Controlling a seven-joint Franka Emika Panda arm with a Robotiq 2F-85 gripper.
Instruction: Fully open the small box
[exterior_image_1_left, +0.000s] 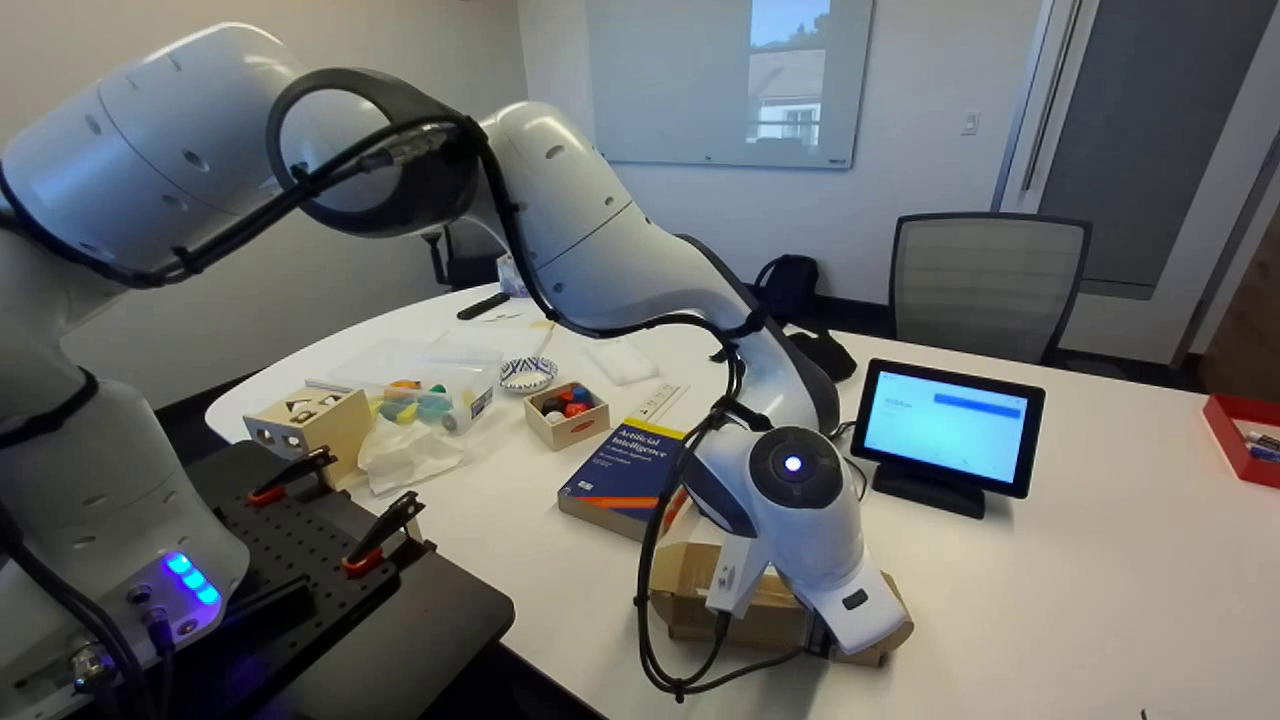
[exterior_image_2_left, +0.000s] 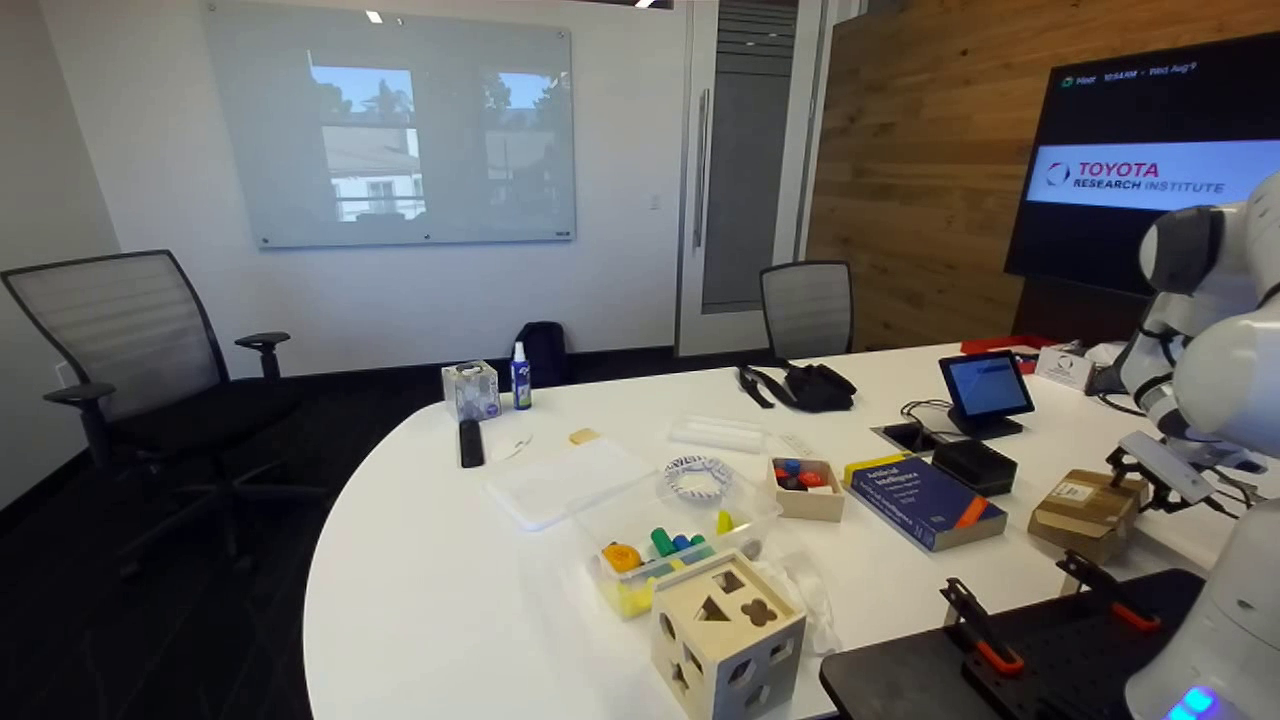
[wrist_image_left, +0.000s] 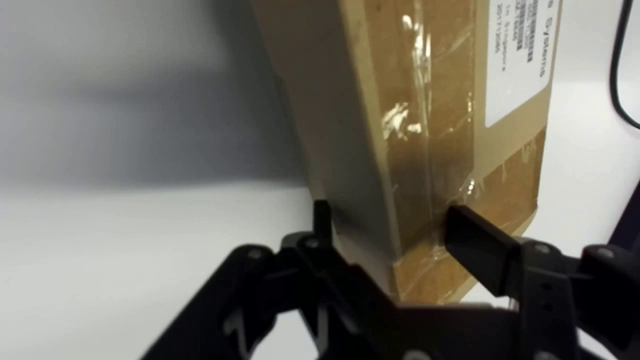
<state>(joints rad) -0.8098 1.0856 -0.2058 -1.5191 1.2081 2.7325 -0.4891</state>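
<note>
The small box is a tan-brown cardboard box with glossy tape and a white label on top. In the wrist view the small box (wrist_image_left: 440, 100) runs up from between my fingers. In an exterior view the small box (exterior_image_1_left: 690, 585) is partly hidden behind my wrist; it also shows in an exterior view (exterior_image_2_left: 1065, 530). Its inside does not show. My gripper (wrist_image_left: 387, 225) stands open around one corner of the box. One finger is beside the shaded side face, the other over the taped top. I cannot tell whether either finger touches.
The blue-and-red book (exterior_image_1_left: 625, 470) lies beside the box. A lit tablet (exterior_image_1_left: 950, 425) and a small black box (exterior_image_2_left: 975, 467) stand beyond. A wooden tray (exterior_image_2_left: 806, 500), a shape-sorter cube (exterior_image_2_left: 730, 640) and a clear bin (exterior_image_2_left: 590, 560) are farther off. Clamps (exterior_image_1_left: 385, 535) stand on the robot's mount.
</note>
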